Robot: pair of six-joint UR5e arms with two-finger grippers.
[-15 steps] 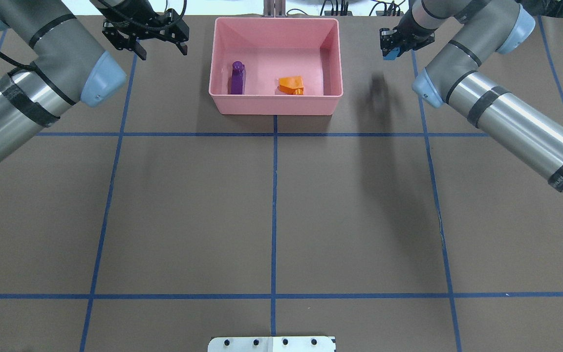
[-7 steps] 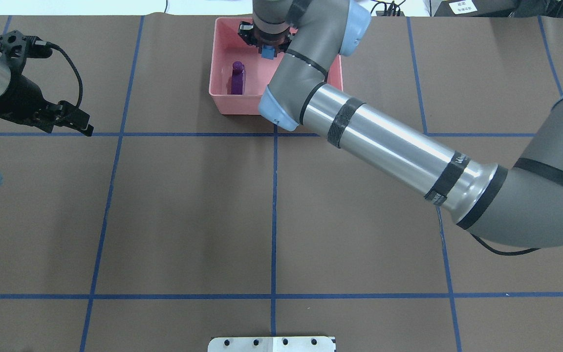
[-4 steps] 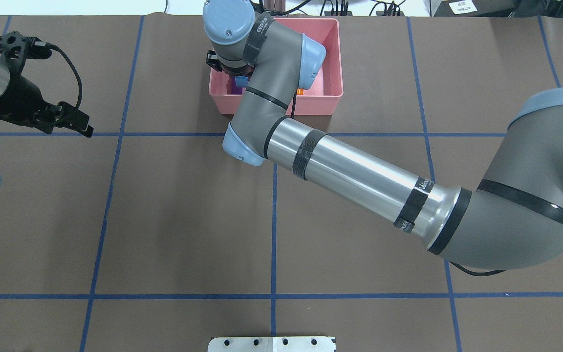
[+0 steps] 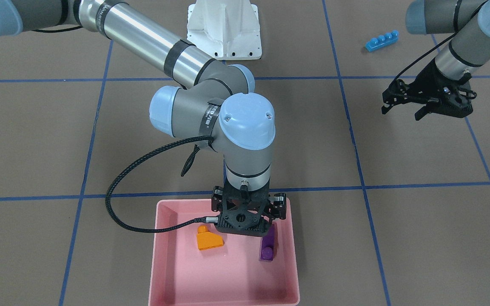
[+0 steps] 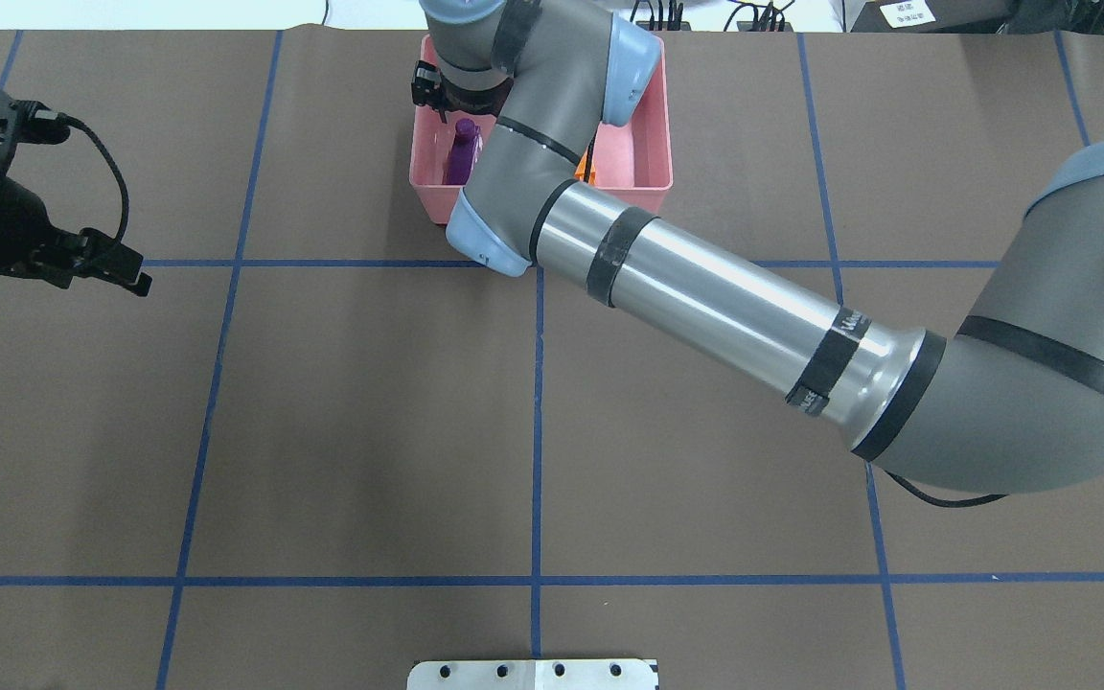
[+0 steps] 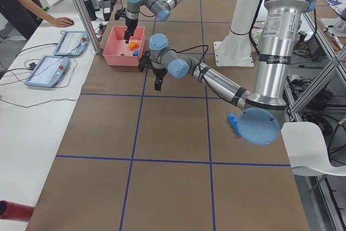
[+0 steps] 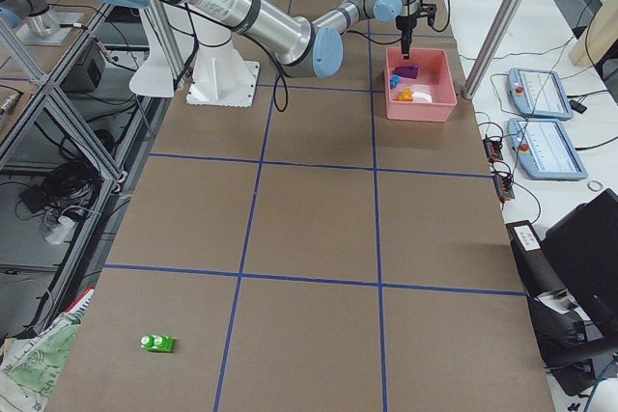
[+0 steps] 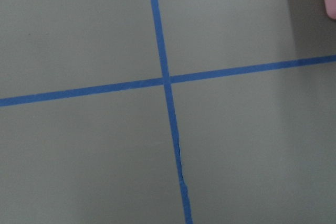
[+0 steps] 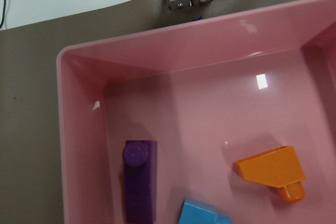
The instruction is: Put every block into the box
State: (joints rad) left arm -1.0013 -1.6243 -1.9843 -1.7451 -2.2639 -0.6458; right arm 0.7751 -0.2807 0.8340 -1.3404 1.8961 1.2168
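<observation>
The small blue one-stud plastic brick (image 9: 205, 214) lies loose on the floor of the shallow pink plastic box (image 9: 81, 145). It is on the robot's side, between the purple oblong brick (image 9: 139, 187) and the orange sloped brick (image 9: 270, 167), and apart from both as far as the frame shows. My right gripper (image 4: 248, 223) hangs over the box, above the purple brick. Its fingertips are hidden behind its own body, but the linkage looks splayed and the blue brick is not in it. I read the fingers as apart and empty. My left gripper (image 4: 400, 111) hovers over the bare brown table (image 4: 398, 148), well apart from the box, fingers spread and holding nothing.

I judge the step in hand to be getting the right arm away. The fingers are already above the rim, so I would keep them there while swinging away. The purple brick sits well below them, and a sideways sweep at this height should clear it and the box. I would also watch the black braided cable (image 4: 113, 204) that loops over the box's rim.

I count five bricks. Three are in the box. Two are out:
- The long blue four-stud brick (image 4: 381, 41) is on the table near the white robot base (image 4: 223, 29), on the left arm's side.
- The green two-stud brick (image 7: 156, 343) is far down the table toward its right-hand end.

There is one box and two grippers.
</observation>
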